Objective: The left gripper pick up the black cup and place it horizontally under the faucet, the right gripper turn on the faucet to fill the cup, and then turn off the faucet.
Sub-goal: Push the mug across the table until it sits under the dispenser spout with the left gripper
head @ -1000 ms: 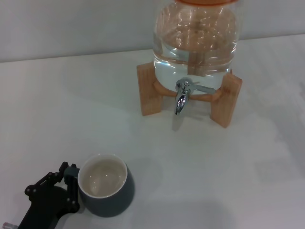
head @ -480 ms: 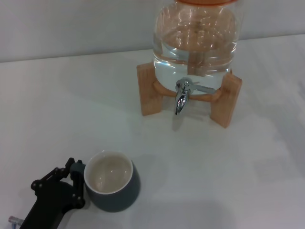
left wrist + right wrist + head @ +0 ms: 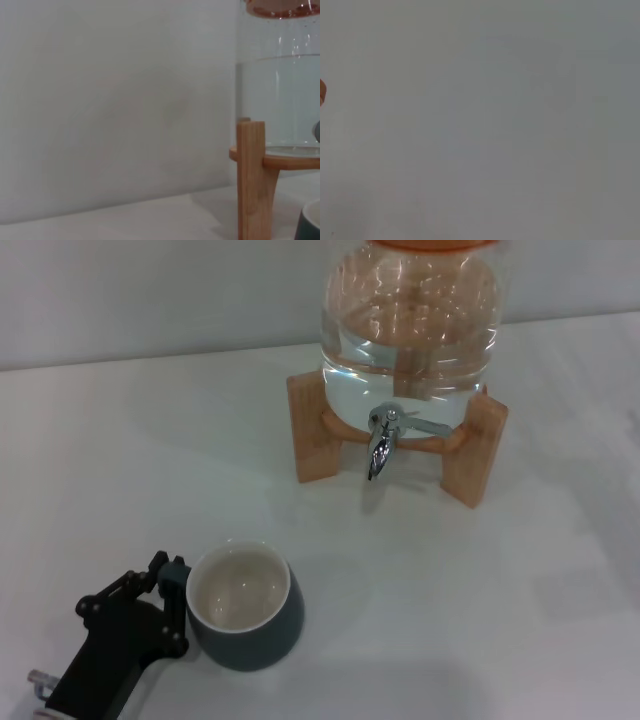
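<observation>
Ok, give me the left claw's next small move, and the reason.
Probably carry the black cup farther toward the faucet. The left claw grips the cup by its handle side, and the cup, upright, sits well short of the spout, nearer the robot and to its left. The right claw is out of view.

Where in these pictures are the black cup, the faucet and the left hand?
black cup (image 3: 262,638): head view, dark outer wall.
faucet (image 3: 379,448): head view, chrome spout.
left hand (image 3: 172,592): head view, fingertips at the cup's side.
</observation>
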Robot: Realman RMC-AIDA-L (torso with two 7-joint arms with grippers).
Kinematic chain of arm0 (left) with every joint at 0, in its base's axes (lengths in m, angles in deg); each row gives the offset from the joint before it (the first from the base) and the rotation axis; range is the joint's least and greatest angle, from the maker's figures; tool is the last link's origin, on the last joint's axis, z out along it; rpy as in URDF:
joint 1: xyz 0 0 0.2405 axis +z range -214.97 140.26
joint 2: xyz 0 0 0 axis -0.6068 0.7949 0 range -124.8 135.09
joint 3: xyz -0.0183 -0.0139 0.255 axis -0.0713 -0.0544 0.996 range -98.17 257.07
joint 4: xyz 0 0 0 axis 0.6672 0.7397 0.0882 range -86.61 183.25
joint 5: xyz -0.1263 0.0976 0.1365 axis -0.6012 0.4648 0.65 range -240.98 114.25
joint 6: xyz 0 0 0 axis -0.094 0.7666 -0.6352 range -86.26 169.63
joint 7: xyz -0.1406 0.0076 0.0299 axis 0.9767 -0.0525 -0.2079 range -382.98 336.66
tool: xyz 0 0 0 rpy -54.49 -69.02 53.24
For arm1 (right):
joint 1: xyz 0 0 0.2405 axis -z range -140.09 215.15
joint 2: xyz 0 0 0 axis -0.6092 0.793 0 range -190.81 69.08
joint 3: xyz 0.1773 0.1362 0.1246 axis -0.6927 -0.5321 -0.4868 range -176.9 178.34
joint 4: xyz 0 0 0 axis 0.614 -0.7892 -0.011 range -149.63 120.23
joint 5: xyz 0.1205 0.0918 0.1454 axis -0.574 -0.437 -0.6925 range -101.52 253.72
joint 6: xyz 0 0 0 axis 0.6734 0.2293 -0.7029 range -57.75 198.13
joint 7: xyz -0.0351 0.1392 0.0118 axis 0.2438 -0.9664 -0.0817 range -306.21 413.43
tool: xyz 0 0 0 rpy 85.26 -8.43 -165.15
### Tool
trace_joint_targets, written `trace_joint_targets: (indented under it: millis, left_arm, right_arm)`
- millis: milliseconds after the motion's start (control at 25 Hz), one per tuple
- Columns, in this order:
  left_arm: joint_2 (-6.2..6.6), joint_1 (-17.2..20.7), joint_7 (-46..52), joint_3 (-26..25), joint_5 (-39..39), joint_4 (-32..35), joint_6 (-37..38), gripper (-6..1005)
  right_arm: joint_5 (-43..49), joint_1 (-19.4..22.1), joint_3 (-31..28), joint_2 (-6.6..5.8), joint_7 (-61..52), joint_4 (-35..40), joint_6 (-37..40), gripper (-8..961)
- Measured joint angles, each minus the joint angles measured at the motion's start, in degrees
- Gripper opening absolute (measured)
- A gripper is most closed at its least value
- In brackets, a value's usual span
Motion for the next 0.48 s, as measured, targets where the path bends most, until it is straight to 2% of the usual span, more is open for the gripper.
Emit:
trace_joint_targets:
  millis: [480]
  left_arm:
    - [0.08,-5.7,0.7,-0.8,-2.4,-0.6,-2.6,113]
  right_arm:
    - [0.2,-0.5,0.3,0.38,0.0,0.1,0.5,868]
